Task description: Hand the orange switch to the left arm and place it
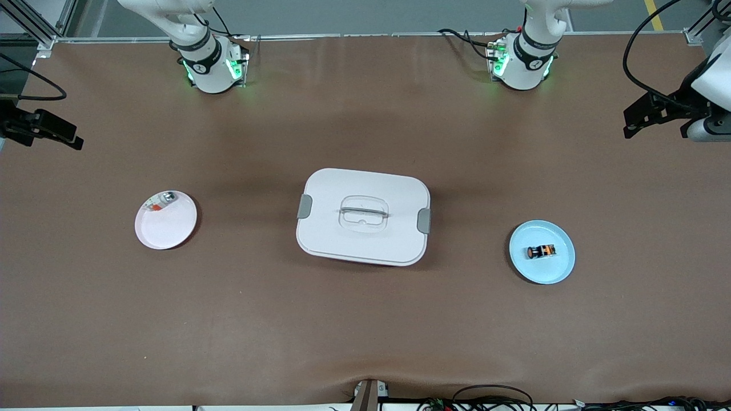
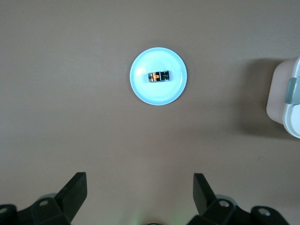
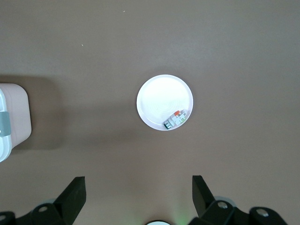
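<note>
A stubby black part with orange bands lies on its side on a round blue plate [image 1: 551, 269] toward the left arm's end of the table. The left wrist view looks down on this part [image 2: 158, 76] from high up. My left gripper [image 1: 628, 124] [image 2: 139, 180] hangs open and empty over the table edge at that end. At the other end my right gripper [image 1: 71, 137] [image 3: 138, 183] is also open, high and empty. The white box [image 1: 363, 217] with grey side clips stands mid-table between the two plates.
A pink plate [image 1: 165, 231] [image 3: 159, 96] toward the right arm's end holds the orange switch, a small silvery-white piece [image 1: 160, 201] [image 3: 175, 119] with an orange fleck. The box's end shows in both wrist views [image 2: 287, 96] [image 3: 11, 117]. Brown table surface surrounds everything.
</note>
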Motion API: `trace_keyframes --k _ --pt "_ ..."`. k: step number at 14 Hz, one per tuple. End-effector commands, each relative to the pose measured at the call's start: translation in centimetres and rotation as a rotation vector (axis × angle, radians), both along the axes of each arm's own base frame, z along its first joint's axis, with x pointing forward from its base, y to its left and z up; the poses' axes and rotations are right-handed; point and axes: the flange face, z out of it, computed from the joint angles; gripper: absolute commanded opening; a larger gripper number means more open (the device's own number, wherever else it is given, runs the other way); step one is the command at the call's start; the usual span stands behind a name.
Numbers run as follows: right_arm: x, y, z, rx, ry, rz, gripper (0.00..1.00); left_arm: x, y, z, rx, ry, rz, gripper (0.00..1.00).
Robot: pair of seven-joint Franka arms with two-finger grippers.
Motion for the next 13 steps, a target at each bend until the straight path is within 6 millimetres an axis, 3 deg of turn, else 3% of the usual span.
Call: trace_keyframes --k 1,6,10,13 --pt "-0.2 -0.2 0.5 -0.014 -0.004 0.008 1.00 -1.4 -1.1 0.4 -0.024 0.005 -0.013 1.00" --pt "-0.2 -0.2 0.6 -0.014 -0.006 0.008 1.00 -1.6 -2.5 0.3 -0.017 0.005 -0.031 1.00" --pt "-0.2 -0.2 0.5 -0.016 -0.004 0.007 1.00 -1.5 -2.3 0.4 -0.016 0.003 -0.028 1.00" --pt "-0.2 -0.1 0.6 -0.016 -0.006 0.009 1.00 -1.0 -1.2 0.3 -0.018 0.003 -0.012 1.00"
